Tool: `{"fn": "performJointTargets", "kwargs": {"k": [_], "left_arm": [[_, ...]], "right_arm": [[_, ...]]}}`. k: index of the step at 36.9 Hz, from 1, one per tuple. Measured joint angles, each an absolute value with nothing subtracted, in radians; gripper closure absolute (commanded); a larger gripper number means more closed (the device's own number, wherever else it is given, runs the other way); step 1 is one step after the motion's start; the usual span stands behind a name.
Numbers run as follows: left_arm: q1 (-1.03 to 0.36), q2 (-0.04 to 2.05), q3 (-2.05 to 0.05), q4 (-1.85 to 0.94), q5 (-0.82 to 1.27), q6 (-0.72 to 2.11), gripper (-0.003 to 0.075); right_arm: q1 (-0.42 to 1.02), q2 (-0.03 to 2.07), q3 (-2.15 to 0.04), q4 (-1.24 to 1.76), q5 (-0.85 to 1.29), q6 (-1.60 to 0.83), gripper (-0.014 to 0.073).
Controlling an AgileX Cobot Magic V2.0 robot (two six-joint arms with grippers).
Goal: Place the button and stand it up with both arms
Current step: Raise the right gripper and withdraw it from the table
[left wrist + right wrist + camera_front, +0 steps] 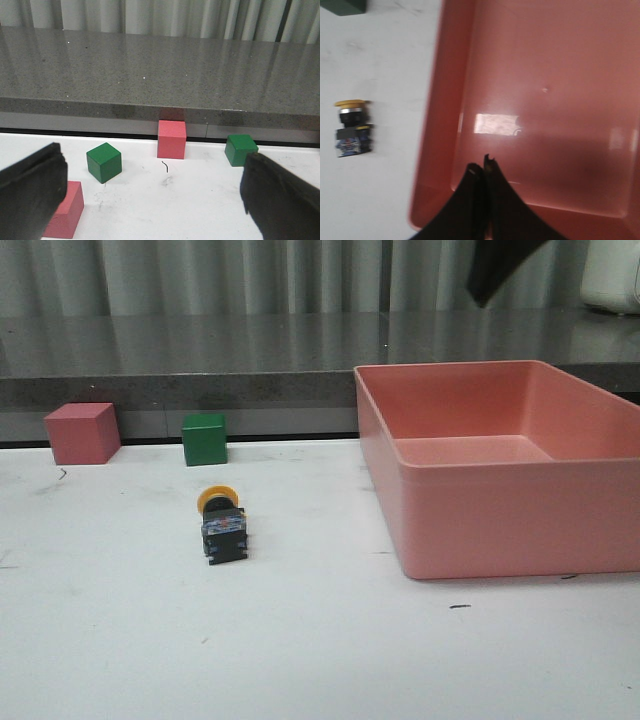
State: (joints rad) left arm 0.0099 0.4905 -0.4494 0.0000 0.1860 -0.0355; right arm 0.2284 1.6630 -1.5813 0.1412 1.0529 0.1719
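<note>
The button (222, 525) lies on its side on the white table, left of the middle, with its yellow cap pointing away from me and its dark base toward me. It also shows in the right wrist view as the button (352, 129), on the table beside the bin. My right gripper (482, 167) is shut with nothing in it and hangs high over the bin's floor, well apart from the button. My left gripper (154, 167) is open and empty, its dark fingers (30, 192) spread wide over the table. The button is out of the left wrist view.
A large pink bin (480, 515) stands at the right, its wall (432, 150) close to the button. At the back left sit a pink cube (82, 433) and a green cube (204, 439). In front of the left gripper are green cubes (104, 162) and pink cubes (171, 139). A grey ledge (200, 360) runs behind.
</note>
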Motion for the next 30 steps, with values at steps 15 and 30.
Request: {"fn": "performJointTargets", "kwargs": {"k": [15, 30], "left_arm": [[0.01, 0.491, -0.449, 0.0, 0.186, -0.035, 0.0048], [0.01, 0.491, -0.449, 0.0, 0.181, -0.035, 0.0048]], "right_arm": [[0.142, 1.225, -1.058, 0.0, 0.796, 0.152, 0.0657], [0.142, 0.789, -0.651, -0.044, 0.511, 0.148, 0.0657]]}}
